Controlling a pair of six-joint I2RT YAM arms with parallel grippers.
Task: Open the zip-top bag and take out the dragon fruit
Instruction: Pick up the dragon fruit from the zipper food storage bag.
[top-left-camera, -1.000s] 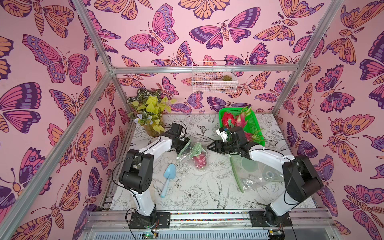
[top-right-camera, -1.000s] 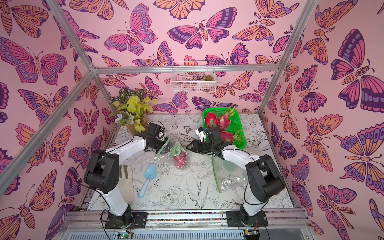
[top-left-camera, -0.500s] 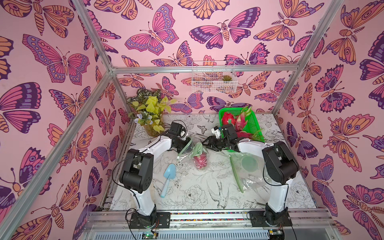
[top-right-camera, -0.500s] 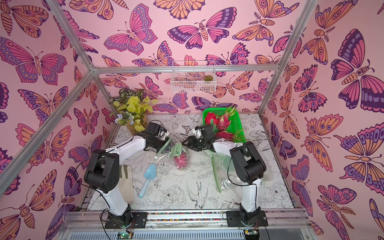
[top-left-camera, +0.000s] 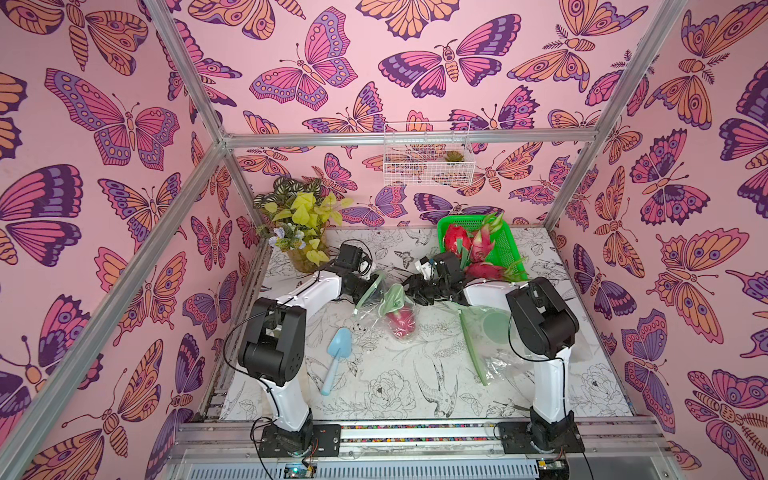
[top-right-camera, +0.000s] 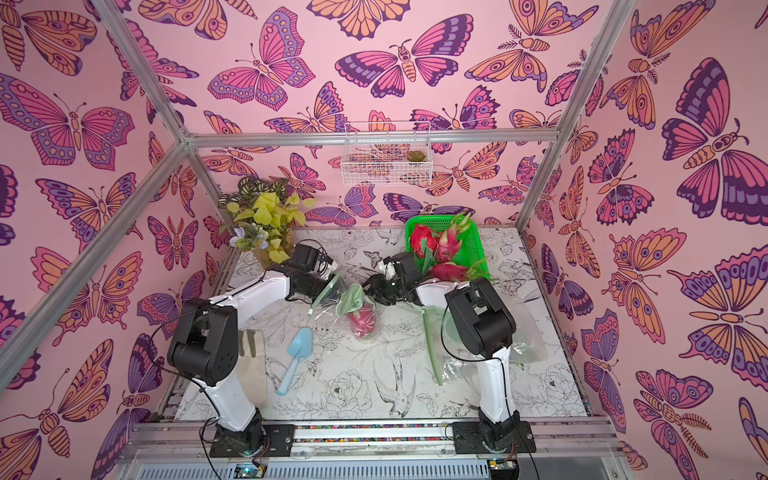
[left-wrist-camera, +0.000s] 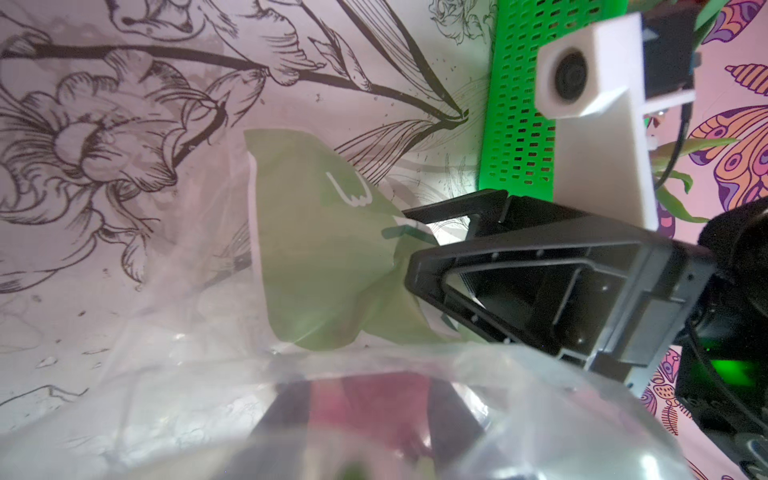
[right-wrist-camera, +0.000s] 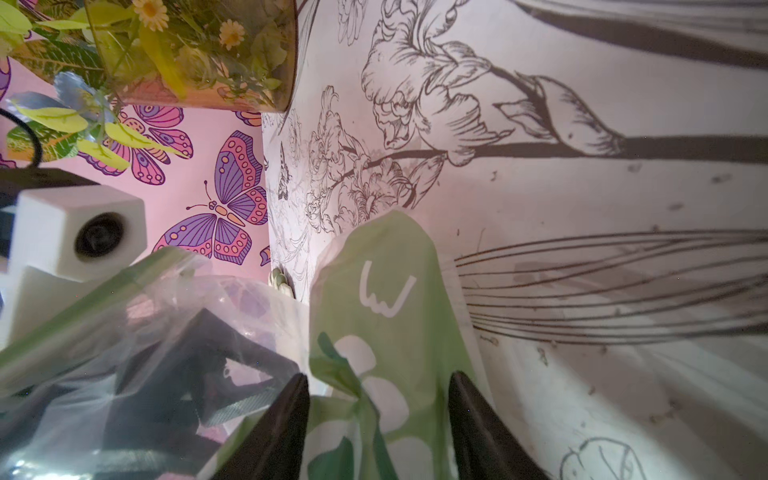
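Two white-and-black arms reach inward over the flower-printed counter (top-left-camera: 374, 395), elbows raised, forearms converging on a clear zip-top bag with a pale green printed panel (top-left-camera: 384, 305) near the counter's middle. Inside it lies one magenta-pink dragon fruit (top-left-camera: 401, 324), its long axis running roughly from the far edge toward the near edge, the end nearer the bag's mouth hidden by the green panel. The bag's mouth faces the far side, between the two claws.

The left claw (top-left-camera: 365, 291) meets the bag's green zip edge from the left; in the right wrist view its dark fingers show only blurred through the plastic, and whether they pinch the film cannot be told. The right claw (right-wrist-camera: 378, 415) approaches from the right with its fingers (right-wrist-camera: 282, 419) apart, the crumpled green panel lying between them.

Three more pink dragon fruits (top-left-camera: 473, 249) sit in a green perforated plastic basket (top-left-camera: 507, 245) at the far right. A second clear bag with a green zip strip (top-left-camera: 486, 340) lies flat by the right arm; a light blue plastic trowel (top-left-camera: 336, 357) lies by the left arm.
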